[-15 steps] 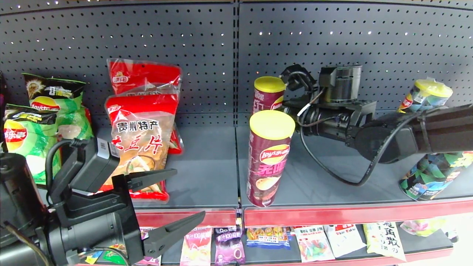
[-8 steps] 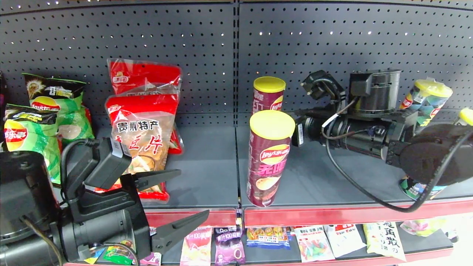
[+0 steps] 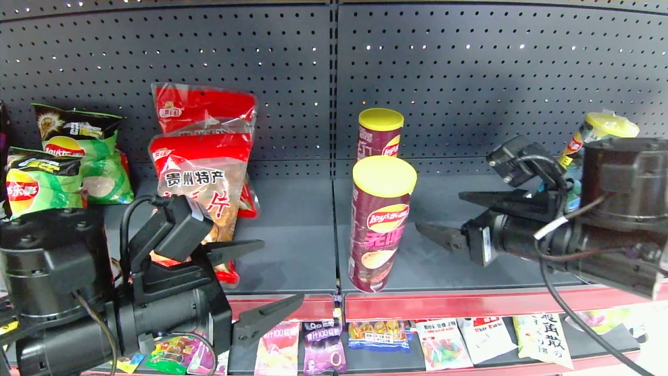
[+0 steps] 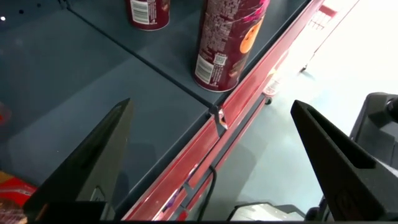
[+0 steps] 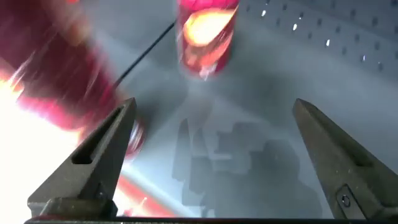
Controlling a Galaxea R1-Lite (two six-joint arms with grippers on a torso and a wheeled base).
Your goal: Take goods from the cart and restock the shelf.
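My left fingers point(image 3: 263, 316) are spread wide and hold nothing, low in the lower left of the head view, in front of the red front lip point(image 3: 469, 303) of the shelf point(image 3: 297, 230), with the upper finger crossing the foot of the front red snack bag point(image 3: 201, 177). My right fingers point(image 3: 490, 199) are also wide apart and empty at the right of the frame, over the shelf floor, pointing toward the front chip can point(image 3: 378, 224) but apart from it. That maroon can with a yellow lid stands upright at the centre of the frame, close to the front lip. A second can of the same kind point(image 3: 380, 133) stands upright behind it near the perforated back panel point(image 3: 209, 52). In my left wrist view the spread fingers point(image 4: 93, 168) frame the shelf edge, with the front can point(image 4: 227, 43) and the rear can point(image 4: 148, 12) standing beyond them. My right wrist view is blurred; its fingers point(image 5: 93, 162) stand wide, and a reddish can point(image 5: 208, 31) shows between them, farther off. Left of centre, a second red bag stands behind the front one, and green chip bags point(image 3: 36, 193) stand at the far left. At the far right, a yellow-lidded can point(image 3: 600, 130) leans behind my right arm. Small packets point(image 3: 443, 344) lie in a row on the lower shelf.
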